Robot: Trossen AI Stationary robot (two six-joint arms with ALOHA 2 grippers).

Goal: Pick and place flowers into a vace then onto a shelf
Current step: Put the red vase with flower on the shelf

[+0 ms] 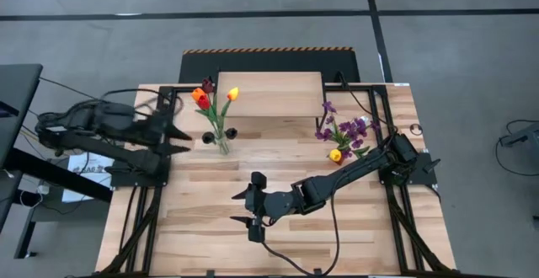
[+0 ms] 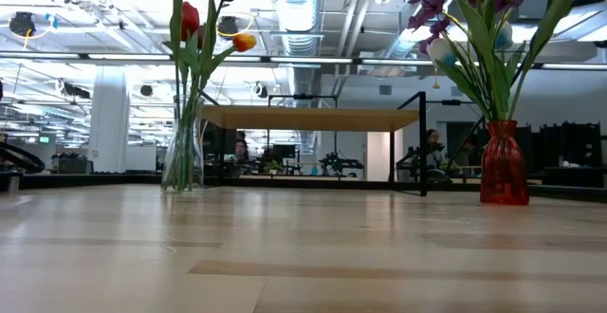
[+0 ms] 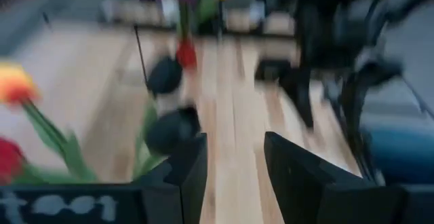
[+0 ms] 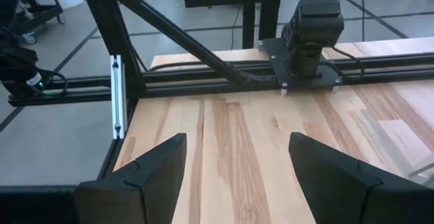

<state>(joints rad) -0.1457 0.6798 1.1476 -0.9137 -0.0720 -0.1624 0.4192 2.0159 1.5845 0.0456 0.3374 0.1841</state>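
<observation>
A clear glass vase (image 1: 221, 142) stands on the table by the shelf's (image 1: 269, 93) near left corner, holding red, orange, yellow and black flowers (image 1: 202, 99). Right of the shelf, a red vase (image 2: 503, 166) holds purple sprigs and a yellow head (image 1: 335, 154). My left gripper (image 1: 187, 140) hangs open in the air just left of the clear vase, fingers (image 3: 193, 166) apart with nothing between them. My right gripper (image 1: 239, 208) stays open over the table's middle, near the front, pointing toward the left edge, and holds nothing (image 4: 237, 163).
Black frame rails (image 1: 133, 219) run along the table's left and right edges. The left arm's base (image 4: 312, 27) stands at the left edge. Bare wooden tabletop (image 1: 202, 219) lies between the vases and the near edge. The shelf top (image 2: 308, 118) carries nothing.
</observation>
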